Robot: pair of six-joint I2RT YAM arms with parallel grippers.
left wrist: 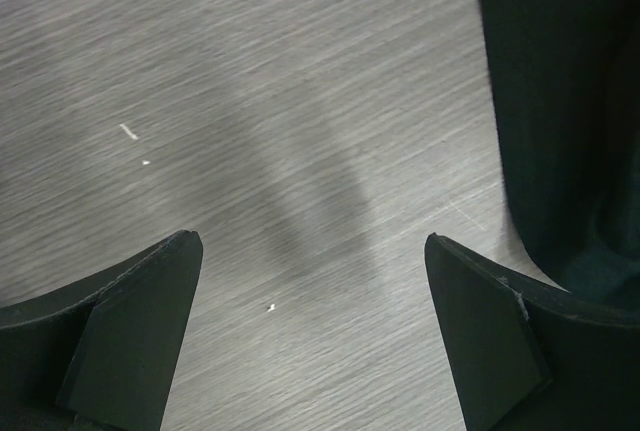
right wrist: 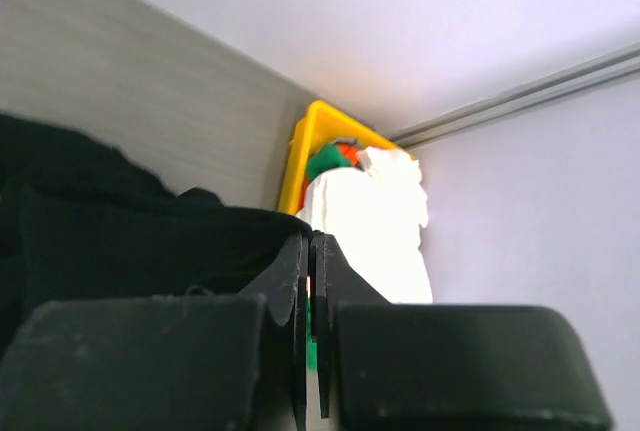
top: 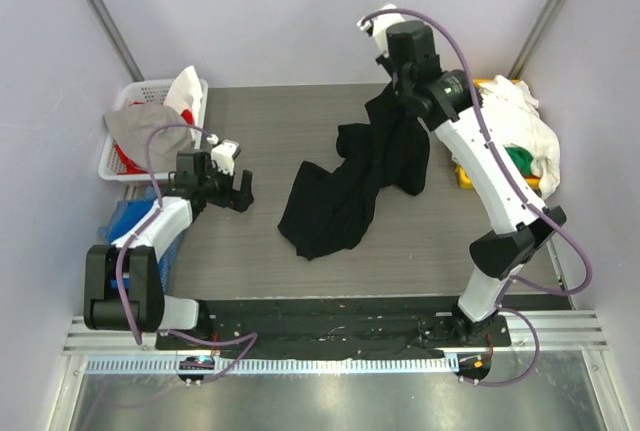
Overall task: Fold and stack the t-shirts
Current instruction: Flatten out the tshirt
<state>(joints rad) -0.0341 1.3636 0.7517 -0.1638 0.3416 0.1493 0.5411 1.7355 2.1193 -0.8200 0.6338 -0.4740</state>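
Observation:
A large black t-shirt (top: 345,191) hangs from my right gripper (top: 392,86) at the back of the table and trails down to a crumpled heap at the centre. In the right wrist view the right gripper (right wrist: 312,241) is shut on the black fabric (right wrist: 130,241). My left gripper (top: 243,194) is open and empty low over the table, left of the shirt's lower end. In the left wrist view its fingers (left wrist: 130,321) frame bare table, with the black shirt (left wrist: 570,101) at the right. White and green shirts (top: 520,136) lie piled at the right.
A yellow bin (top: 465,176) holds the white and green pile at the right; it also shows in the right wrist view (right wrist: 312,141). A white basket (top: 150,91) with grey, red and white cloth stands at the back left. A blue item (top: 130,219) lies by the left arm.

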